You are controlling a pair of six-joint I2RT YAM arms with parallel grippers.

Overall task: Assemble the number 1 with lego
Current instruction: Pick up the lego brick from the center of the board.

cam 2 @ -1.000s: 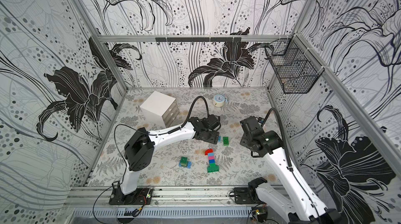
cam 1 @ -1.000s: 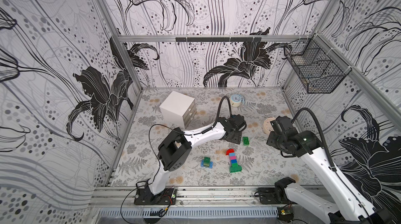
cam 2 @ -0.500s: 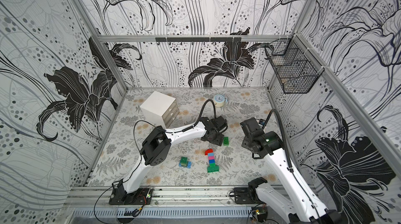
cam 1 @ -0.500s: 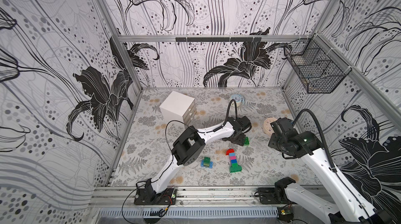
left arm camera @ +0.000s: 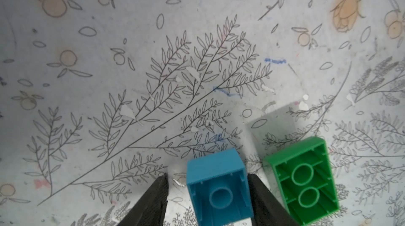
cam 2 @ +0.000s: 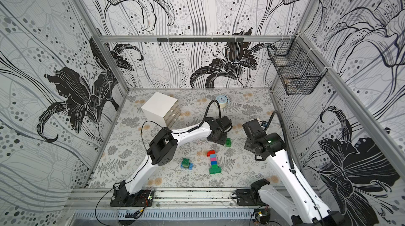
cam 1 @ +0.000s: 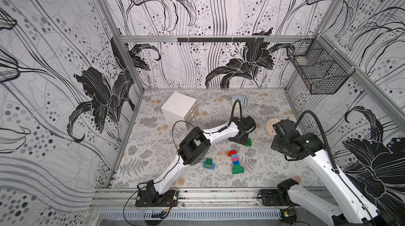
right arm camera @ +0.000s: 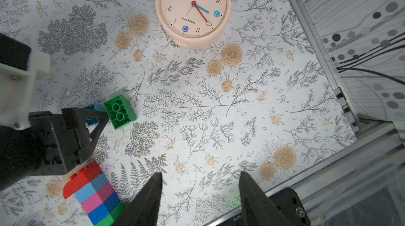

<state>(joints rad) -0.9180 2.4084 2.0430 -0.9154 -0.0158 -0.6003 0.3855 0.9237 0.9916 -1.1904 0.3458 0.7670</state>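
A light blue brick (left arm camera: 217, 183) is seen between the fingers of the left gripper (left arm camera: 207, 175), which are apart: one is touching it, a gap is left at the other. A green brick (left arm camera: 304, 176) is seen just beside. The right gripper (right arm camera: 200, 172) is spread apart too.

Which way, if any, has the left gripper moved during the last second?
Yes. In a top view the left gripper has shifted toward the green brick, which itself has stayed in place.
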